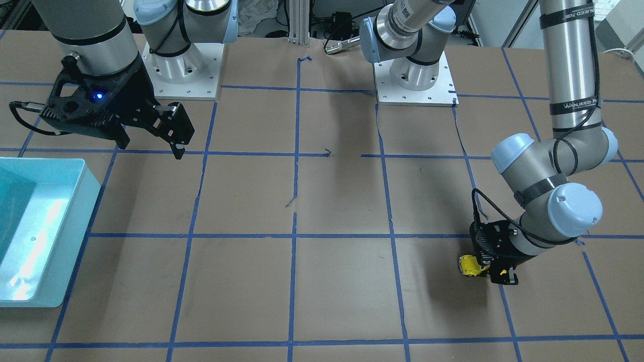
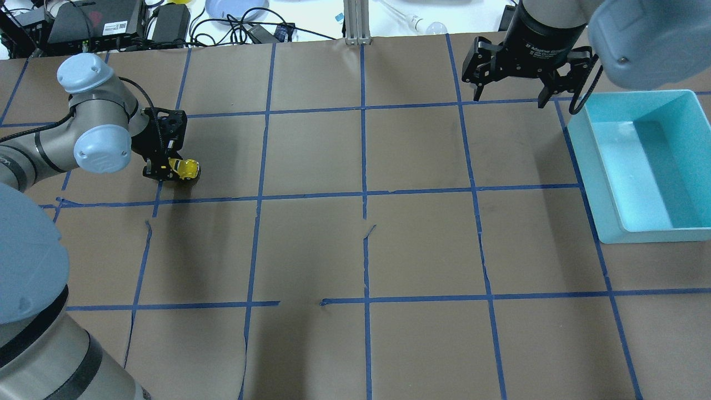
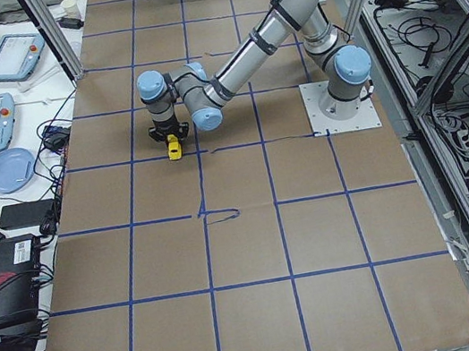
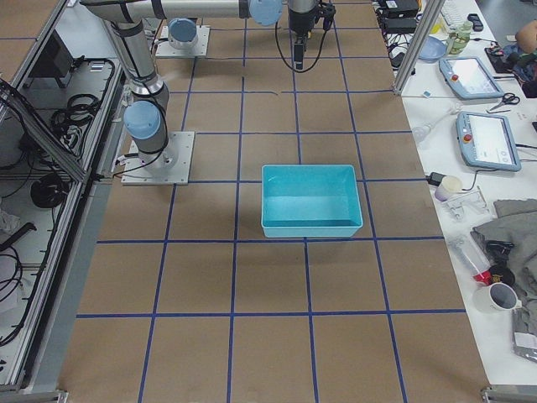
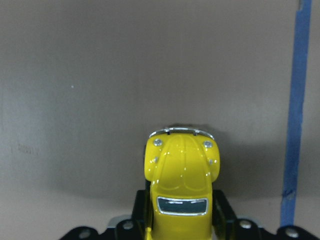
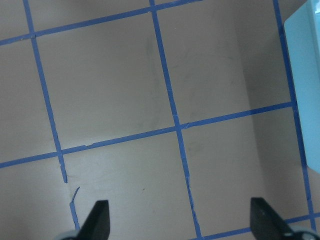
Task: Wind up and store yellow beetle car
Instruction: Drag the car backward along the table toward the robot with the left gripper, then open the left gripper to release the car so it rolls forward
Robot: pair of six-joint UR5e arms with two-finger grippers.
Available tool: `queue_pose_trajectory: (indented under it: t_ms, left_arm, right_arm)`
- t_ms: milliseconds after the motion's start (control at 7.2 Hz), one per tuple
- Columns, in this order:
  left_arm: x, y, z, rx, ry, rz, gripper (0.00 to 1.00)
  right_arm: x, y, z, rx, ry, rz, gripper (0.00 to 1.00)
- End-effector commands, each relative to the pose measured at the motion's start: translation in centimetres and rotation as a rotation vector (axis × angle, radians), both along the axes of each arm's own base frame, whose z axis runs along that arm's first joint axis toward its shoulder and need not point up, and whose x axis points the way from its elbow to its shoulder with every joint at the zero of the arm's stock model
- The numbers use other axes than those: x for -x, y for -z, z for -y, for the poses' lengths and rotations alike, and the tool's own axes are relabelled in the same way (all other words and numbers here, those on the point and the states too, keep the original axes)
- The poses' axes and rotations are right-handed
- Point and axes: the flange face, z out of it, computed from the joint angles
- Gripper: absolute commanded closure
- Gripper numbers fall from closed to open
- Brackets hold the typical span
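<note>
While I watch the left wrist feed, the left claw (image 2: 165,167) is clenched on the yellow beetle car (image 5: 182,172), one finger (image 5: 142,207) against each flank at about cabin level.

- Car's long axis lies level, across the downward-pointing fingers.
- Nose points out to one side of the claw. The hood and chrome front bumper stick out on that side of the fingers; the windshield sits level with the tips, and the rear sticks out on the other side, out of the wrist view.
- Roof faces the wrist camera, so the car is right way up.
- Claw and car are low over the brown paper table (image 2: 422,250). Whether the wheels touch, I cannot tell.
- A blue tape line (image 5: 295,115) runs beside the claw, parallel to the car's axis and apart from it.

Right claw (image 2: 511,94): released, fingers spread wide, nothing between them, hanging above the table. The teal bin (image 2: 589,166) sits just off to one side of it, beyond one fingertip, not touching.
</note>
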Motion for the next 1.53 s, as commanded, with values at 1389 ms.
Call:
queue_pose_trajectory:
  t_ms: [1389]
  left_arm:
    - [6.4, -7.1, -1.0, 0.011, -0.062, 0.003, 0.17]
  right_arm:
    - [0.0, 0.1, 0.0, -0.002, -0.002, -0.002, 0.00]
